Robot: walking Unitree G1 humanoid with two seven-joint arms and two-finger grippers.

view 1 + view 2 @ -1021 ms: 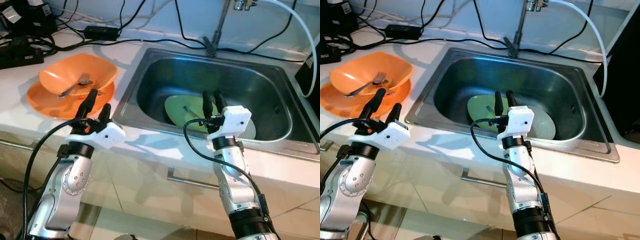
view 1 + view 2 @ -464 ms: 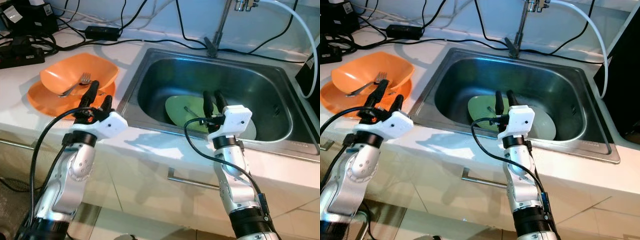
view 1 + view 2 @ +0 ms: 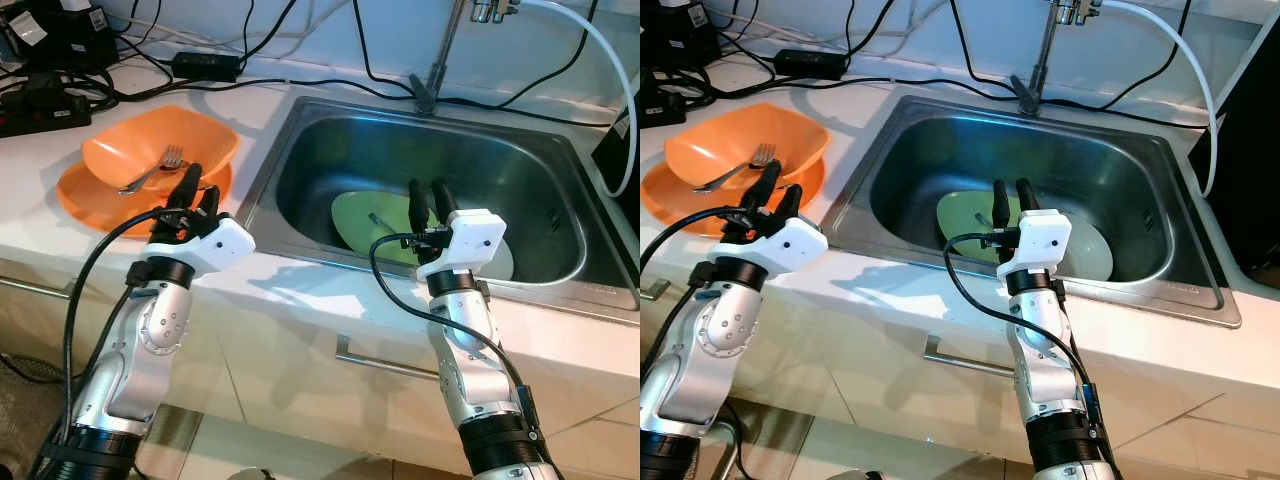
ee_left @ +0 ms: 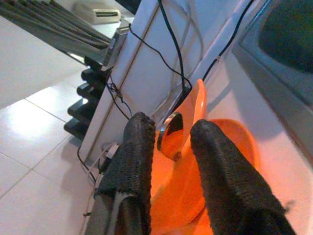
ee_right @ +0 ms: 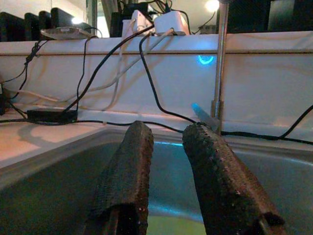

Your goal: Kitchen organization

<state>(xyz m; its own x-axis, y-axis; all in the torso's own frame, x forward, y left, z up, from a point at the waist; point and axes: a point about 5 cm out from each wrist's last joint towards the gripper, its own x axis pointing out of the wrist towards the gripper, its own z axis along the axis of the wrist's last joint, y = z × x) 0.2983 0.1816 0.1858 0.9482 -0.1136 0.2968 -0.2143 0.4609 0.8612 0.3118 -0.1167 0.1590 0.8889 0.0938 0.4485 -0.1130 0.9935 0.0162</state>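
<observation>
An orange bowl [image 3: 150, 148] with a metal fork [image 3: 150, 170] in it rests on an orange plate [image 3: 85, 198] on the white counter at the left. My left gripper [image 3: 200, 182] is open at that plate's right edge, nothing between its fingers [image 4: 133, 156]; the left wrist view looks past them onto the bowl [image 4: 195, 115]. A green plate [image 3: 362, 225] with a small utensil [image 3: 382, 222] on it lies in the steel sink [image 3: 330, 130]. My right gripper [image 3: 428, 188] hovers open above the sink's front rim, over the green plate.
A pale plate [image 3: 500, 262] lies beside the green one. The faucet [image 3: 440, 60] stands behind the sink, with a white hose [image 3: 600, 50] at the right. Black cables, an adapter [image 3: 205, 65] and a power strip [image 3: 40, 110] line the back. A drawer handle [image 3: 380, 362] sits below.
My left gripper has moved a little forward and right, closer to the orange plate's edge. The right gripper has stayed nearly still.
</observation>
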